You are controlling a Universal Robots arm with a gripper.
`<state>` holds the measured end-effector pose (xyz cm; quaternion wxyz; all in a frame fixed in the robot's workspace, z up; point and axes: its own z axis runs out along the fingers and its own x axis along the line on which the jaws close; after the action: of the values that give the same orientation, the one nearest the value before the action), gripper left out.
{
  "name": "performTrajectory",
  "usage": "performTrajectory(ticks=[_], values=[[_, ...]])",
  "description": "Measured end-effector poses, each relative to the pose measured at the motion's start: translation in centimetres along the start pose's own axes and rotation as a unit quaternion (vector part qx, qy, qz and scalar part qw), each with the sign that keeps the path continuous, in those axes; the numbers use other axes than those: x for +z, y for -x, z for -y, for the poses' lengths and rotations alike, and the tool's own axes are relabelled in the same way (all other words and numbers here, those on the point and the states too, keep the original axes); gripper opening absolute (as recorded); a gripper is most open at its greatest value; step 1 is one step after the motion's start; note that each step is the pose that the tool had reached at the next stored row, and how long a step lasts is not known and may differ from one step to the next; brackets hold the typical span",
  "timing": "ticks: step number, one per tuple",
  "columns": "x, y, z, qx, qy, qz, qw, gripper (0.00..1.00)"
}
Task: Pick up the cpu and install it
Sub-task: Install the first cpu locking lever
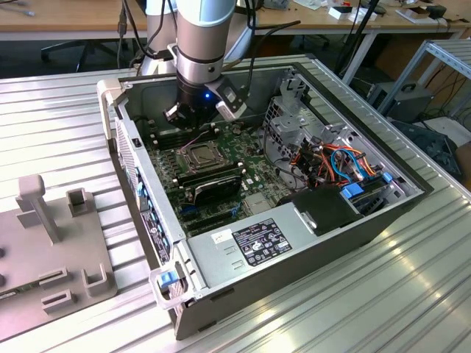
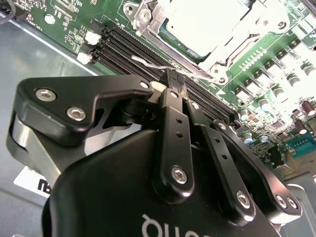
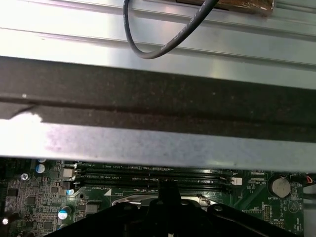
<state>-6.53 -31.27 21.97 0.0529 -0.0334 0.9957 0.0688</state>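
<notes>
Reads, from nine o'clock in the exterior view, as a grey plastic fixture block (image 1: pixel 51 235) with upright posts, resting on the ribbed aluminium table (image 1: pixel 59 110) and carrying no chip that can be made out.

Moves on, towards the centre, to the open black desktop computer case (image 1: pixel 309 265) lying on its side, green motherboard exposed.

Finds the black two-finger gripper (image 1: pixel 193 116) inside that case at about twelve o'clock from the square metal-framed processor socket (image 1: pixel 200 154), hovering low over the black memory slots (image 1: pixel 165 136).

Shows, in the second wrist view, the gripper (image 2: pixel 171 78) with its slim fingers (image 2: pixel 173 113) pressed together and nothing visible between them, tips just beside a thin silvery retention lever (image 2: pixel 148 64) and near the socket (image 2: pixel 148 15).

Places the cpu (image 2: pixel 197 19), judged to be the pale flat square plate, inside the socket frame, not in the gripper.

Suggests picking up and seating are done. Cannot tell whether the lever is latched, so clamping counts as unconfirmed.

Repeats the picture in the first wrist view: gripper (image 3: pixel 168 190) dark against the slots (image 3: pixel 148 174).

Ends at three o'clock with orange and blue cables (image 1: pixel 338 158), and at five o'clock with the grey metal power supply box (image 1: pixel 250 246), both well apart from the gripper.
</notes>
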Motion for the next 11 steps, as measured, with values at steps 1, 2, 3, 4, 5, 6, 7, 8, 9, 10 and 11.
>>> performTrajectory(ticks=[1, 2, 3, 4, 5, 6, 7, 8, 9, 10, 11], values=[[0.01, 0.0, 0.0, 0.0, 0.0, 0.0, 1.0, 0.11], [0.02, 0.01, 0.0, 0.0, 0.0001, 0.0001, 1.0, 0.11], [0.03, 0.01, 0.0, 0.0, 0.0001, 0.0001, 1.0, 0.11], [0.03, 0.01, 0.0, 0.0, 0.0001, 0.0001, 1.0, 0.11], [0.06, 0.1, 0.01, 0.0, 0.0002, 0.0001, 1.0, 0.11], [0.08, 0.16, 0.01, 0.0, 0.0002, 0.0002, 1.0, 0.11], [0.1, 0.23, 0.02, 0.0, 0.0002, 0.0002, 1.0, 0.11], [0.12, 0.28, 0.03, 0.0, 0.0001, 0.0001, 1.0, 0.11], [0.14, 0.33, 0.03, 0.0, 0.0001, 0.0001, 1.0, 0.11], [0.15, 0.35, 0.04, 0.0, 0.0001, 0.0001, 1.0, 0.11], [0.15, 0.35, 0.04, 0.0, 0.0, 0.0001, 1.0, 0.11]])
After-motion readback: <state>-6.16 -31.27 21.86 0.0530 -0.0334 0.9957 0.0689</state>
